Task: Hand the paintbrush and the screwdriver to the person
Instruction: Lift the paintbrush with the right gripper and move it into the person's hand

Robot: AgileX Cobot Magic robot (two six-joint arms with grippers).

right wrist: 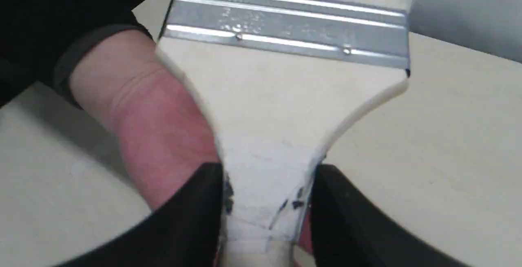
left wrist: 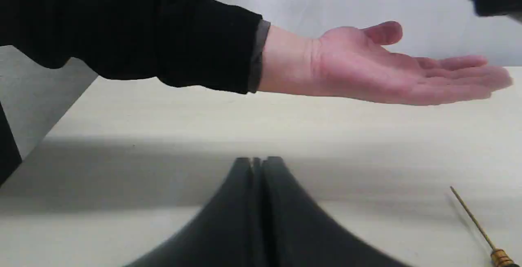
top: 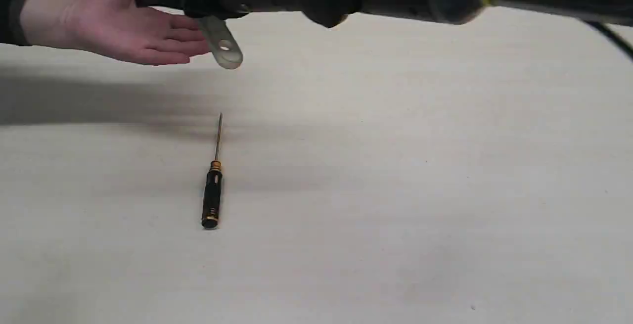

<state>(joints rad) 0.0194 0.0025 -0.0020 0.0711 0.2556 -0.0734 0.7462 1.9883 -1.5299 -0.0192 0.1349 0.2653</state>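
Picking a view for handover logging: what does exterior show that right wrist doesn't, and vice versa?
Exterior only: the screwdriver lying on the table, and the hole in the end of the brush handle. Right wrist only: the ferrule, and how the right gripper clamps the handle from both sides. Both: the brush and the person's open hand beside it.

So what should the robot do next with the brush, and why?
Probably ease the paintbrush down into the person's hand. The right gripper is shut on its handle, and the brush hangs over the open, upturned palm, which looks ready to take it. The screwdriver lies on the table, so it can wait.
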